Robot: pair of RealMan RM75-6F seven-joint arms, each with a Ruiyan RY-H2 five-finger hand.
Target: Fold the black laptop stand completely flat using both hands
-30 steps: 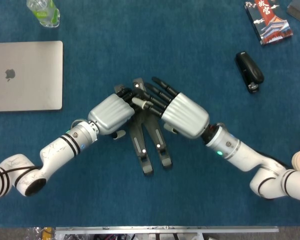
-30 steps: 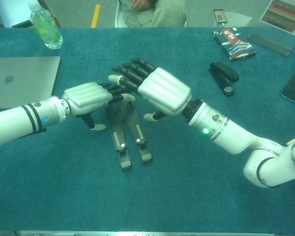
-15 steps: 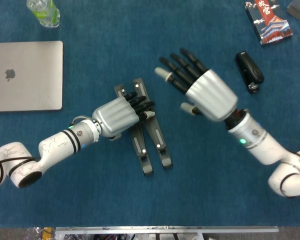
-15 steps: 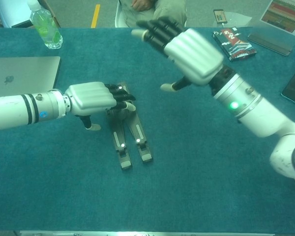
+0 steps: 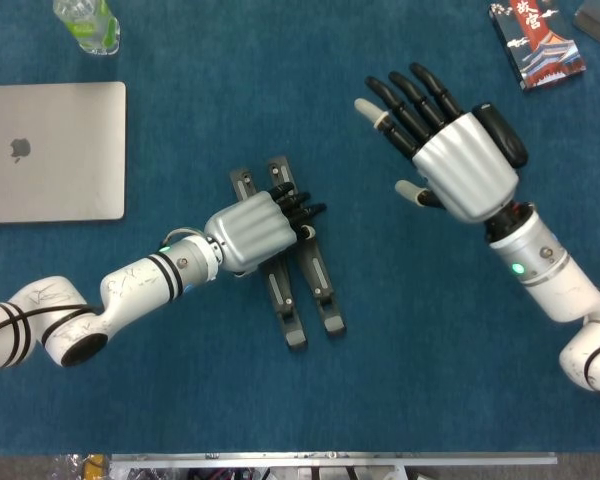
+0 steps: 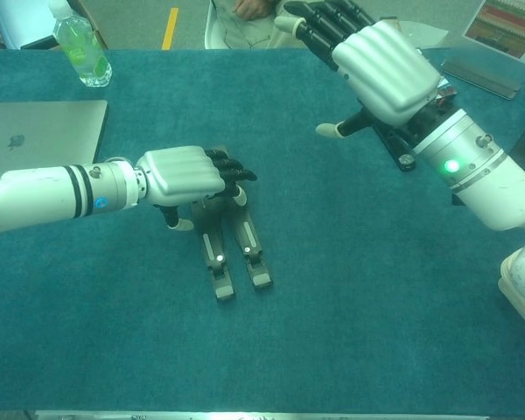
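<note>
Black laptop stand, two slim metal bars lying close together and low on the blue-carpeted worktop, sits mid-table. Going left to right: a clear plastic water bottle, the only container in sight, stands far left with liquid inside, beside a closed silver laptop. The left robot hand still rests on the stand's upper end, fingers curled over it, apparently pressing it down rather than gripping. The right robot hand has let go in the last second and lifted away right, fingers spread, holding nothing. The stand looks nearly or fully flat, so the fold seems about done.
</note>
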